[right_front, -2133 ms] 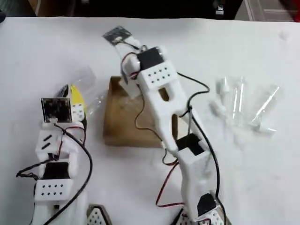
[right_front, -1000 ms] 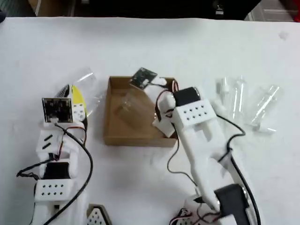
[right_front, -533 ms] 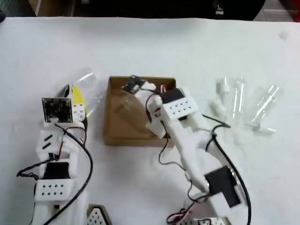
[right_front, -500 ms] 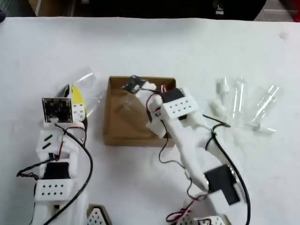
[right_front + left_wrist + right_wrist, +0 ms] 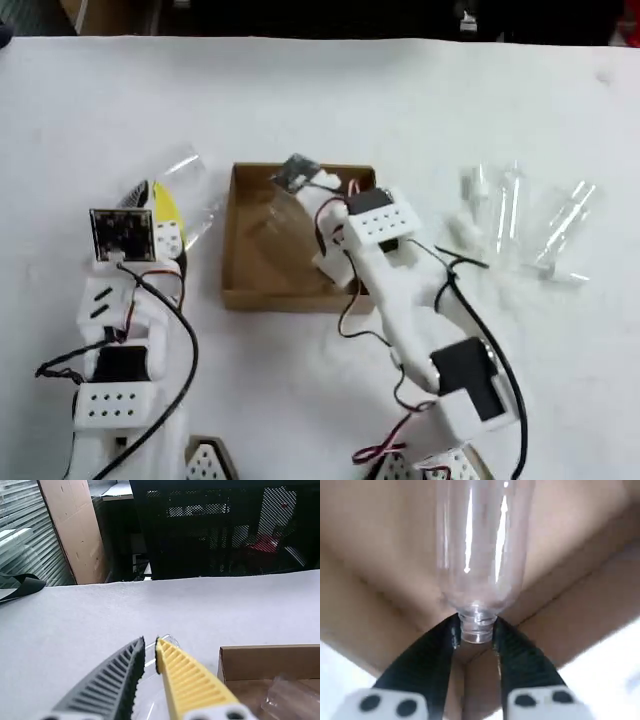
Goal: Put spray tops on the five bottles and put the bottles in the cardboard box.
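Gripping the bottle [image 5: 482,555] by its neck, the right fingers [image 5: 427,665] stand narrowly parted.

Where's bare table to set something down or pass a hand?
Free: far strip of table beyond the cardboard box; near patch between left arm and right arm. Crowded: spray tops at right; right gripper holding bottle inside box.

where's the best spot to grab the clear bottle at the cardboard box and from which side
Take the bottle at its neck, coming from the mouth end in line with its length. The neck is narrow and ridged; the body is wide and smooth. The right gripper is shut there this way, at the cardboard box.
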